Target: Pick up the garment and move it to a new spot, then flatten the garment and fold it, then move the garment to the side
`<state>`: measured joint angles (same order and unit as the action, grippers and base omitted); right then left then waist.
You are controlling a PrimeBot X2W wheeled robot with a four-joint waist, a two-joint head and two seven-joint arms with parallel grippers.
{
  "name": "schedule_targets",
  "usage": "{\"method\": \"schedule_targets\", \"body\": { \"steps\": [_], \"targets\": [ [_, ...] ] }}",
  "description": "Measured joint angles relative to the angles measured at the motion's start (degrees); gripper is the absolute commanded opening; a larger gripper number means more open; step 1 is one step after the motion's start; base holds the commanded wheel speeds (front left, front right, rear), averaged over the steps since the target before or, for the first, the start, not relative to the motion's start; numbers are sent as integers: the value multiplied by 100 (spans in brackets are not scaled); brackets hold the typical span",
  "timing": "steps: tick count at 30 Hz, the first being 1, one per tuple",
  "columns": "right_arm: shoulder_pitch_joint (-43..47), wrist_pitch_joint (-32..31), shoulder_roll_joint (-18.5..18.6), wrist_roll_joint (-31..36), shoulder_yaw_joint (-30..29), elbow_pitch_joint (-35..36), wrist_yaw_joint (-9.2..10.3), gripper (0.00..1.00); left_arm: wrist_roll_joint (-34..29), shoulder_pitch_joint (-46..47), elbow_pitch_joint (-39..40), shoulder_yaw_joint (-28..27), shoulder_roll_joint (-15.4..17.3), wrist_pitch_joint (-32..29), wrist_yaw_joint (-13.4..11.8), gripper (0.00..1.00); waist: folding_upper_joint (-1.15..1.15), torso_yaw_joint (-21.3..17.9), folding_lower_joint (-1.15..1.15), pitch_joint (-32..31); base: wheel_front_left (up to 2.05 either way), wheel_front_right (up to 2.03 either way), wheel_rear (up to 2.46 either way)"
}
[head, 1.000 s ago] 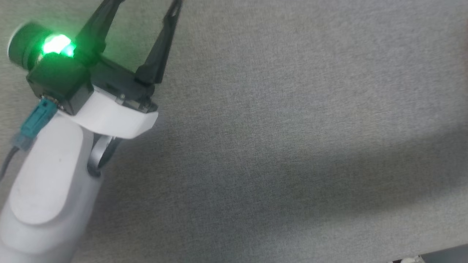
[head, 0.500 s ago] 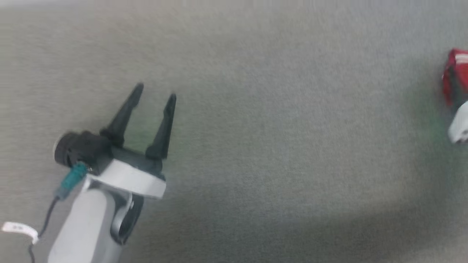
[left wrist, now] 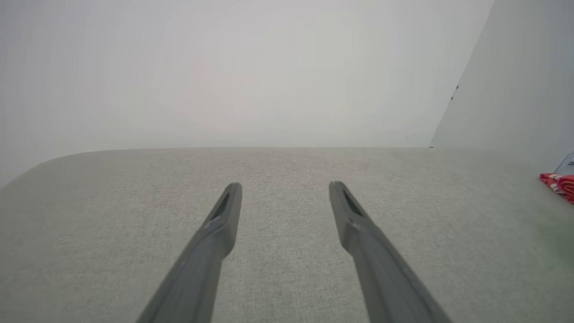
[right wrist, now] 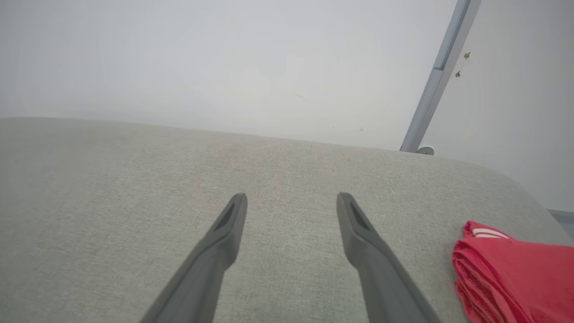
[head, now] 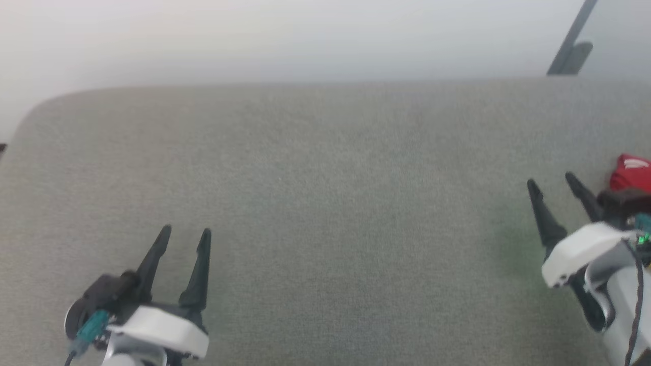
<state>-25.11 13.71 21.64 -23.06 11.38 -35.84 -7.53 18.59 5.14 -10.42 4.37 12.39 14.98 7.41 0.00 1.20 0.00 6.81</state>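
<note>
The garment [head: 630, 172], a red jersey with white stripe trim, lies folded into a small bundle at the far right of the grey fabric surface [head: 325, 203]. It appears again as the garment [right wrist: 511, 273] at lower right and as a sliver of the garment [left wrist: 558, 183] at the right edge. My right gripper [head: 551, 182] stands open just left of it, nothing between its fingers [right wrist: 358, 233]. At the lower left my left gripper [head: 184, 234] is open and empty too, its fingers [left wrist: 224, 215] well above bare fabric.
The grey surface ends in a rounded far edge against a pale wall [head: 285, 40]. A slanted grey metal bar [right wrist: 437, 76] leans against the wall at the far right. The rounded right corner of the surface [right wrist: 515, 184] lies just beyond the jersey.
The head camera has tilted up and back, bringing the far edge, the wall and both grippers into the picture. Both grippers stay open.
</note>
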Motion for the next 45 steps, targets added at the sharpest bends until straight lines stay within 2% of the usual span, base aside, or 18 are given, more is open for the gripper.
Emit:
{"method": "schedule_targets", "body": {
  "steps": [9,26,33,45],
  "targets": [
    [905,92,-66,-164,-23,845,0,100,-11,-695,152,-337,-63,0,0,100,0,152,0,-633,0,0,0],
    [2291,-16,-378,-132,-1002,2249,1,100,-79,-1458,755,-659,-191,0,0,100,0,238,0,-879,0,0,0],
    [2625,-145,-637,-1,-1322,2696,1,100,-97,-1552,862,-675,-190,0,0,100,0,231,0,-922,0,0,0],
    [2757,-414,-747,44,-1508,3065,2,100,-119,-1553,938,-714,-249,0,0,100,0,207,0,-905,0,0,0]
  ]
}}
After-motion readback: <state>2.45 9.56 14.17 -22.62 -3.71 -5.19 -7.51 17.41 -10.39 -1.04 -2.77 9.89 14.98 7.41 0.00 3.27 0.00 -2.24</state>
